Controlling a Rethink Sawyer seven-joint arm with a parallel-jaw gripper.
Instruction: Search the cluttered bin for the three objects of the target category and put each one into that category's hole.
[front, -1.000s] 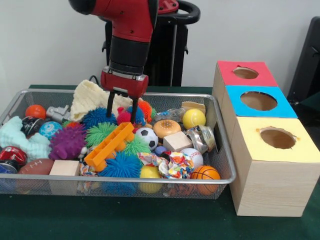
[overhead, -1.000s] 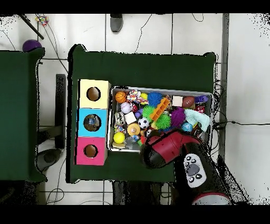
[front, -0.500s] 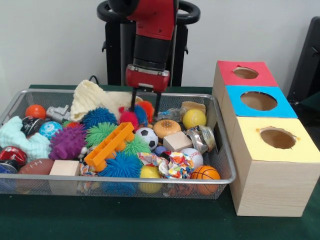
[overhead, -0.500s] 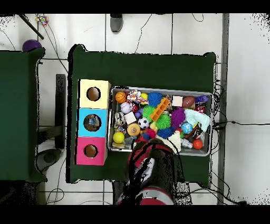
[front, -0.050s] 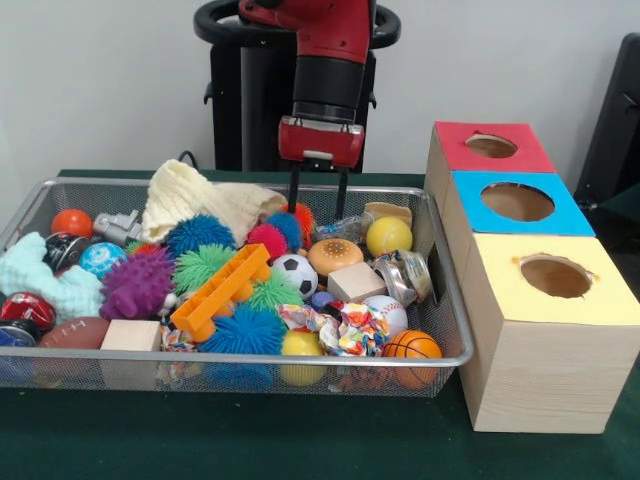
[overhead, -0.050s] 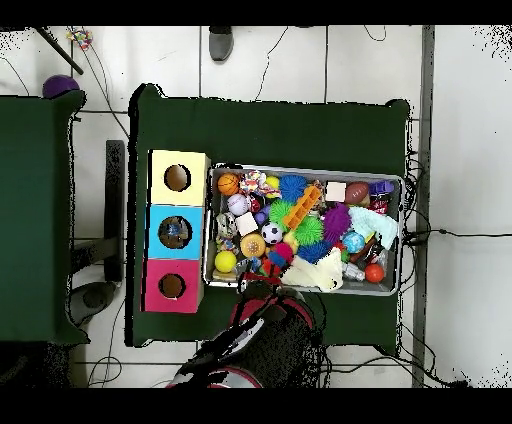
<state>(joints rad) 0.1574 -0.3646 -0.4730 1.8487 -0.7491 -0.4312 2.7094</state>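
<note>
Hovering with the gripper (front, -0.050s: 318, 205) over the far edge of the bin (front, -0.050s: 250, 357), I have its two prongs spread apart with nothing between them. Seen from the front, the tips hang just above the orange spiky ball (front, -0.050s: 303, 215), with the blue spiky ball (front, -0.050s: 288, 228) and the red spiky ball (front, -0.050s: 266, 240) packed close at its 8 o'clock. The burger toy (front, -0.050s: 333, 256) sits at 5 o'clock from the tips, and the yellow ball (front, -0.050s: 388, 237) at about 4 o'clock.

Nothing I see names the target category, so I judge this to be the choosing step. From the bin, the three boxes stand at 3 o'clock: the red-topped box (front, -0.050s: 460, 155) farthest, the blue-topped box (front, -0.050s: 470, 222) in the middle, and the yellow-topped box (front, -0.050s: 500, 300) nearest the camera.

To do it well, I would centre on one toy before dropping, because the spiky balls touch each other and a wide grasp could catch two. I would come straight down and keep clear of the wire rim and the cream cloth (front, -0.050s: 190, 197) at 9 o'clock. Soft spines will give, so I would close low around the ball's body. From overhead the arm (overhead, -0.050s: 265, 340) covers the tips, so I would line up by the front view.
</note>
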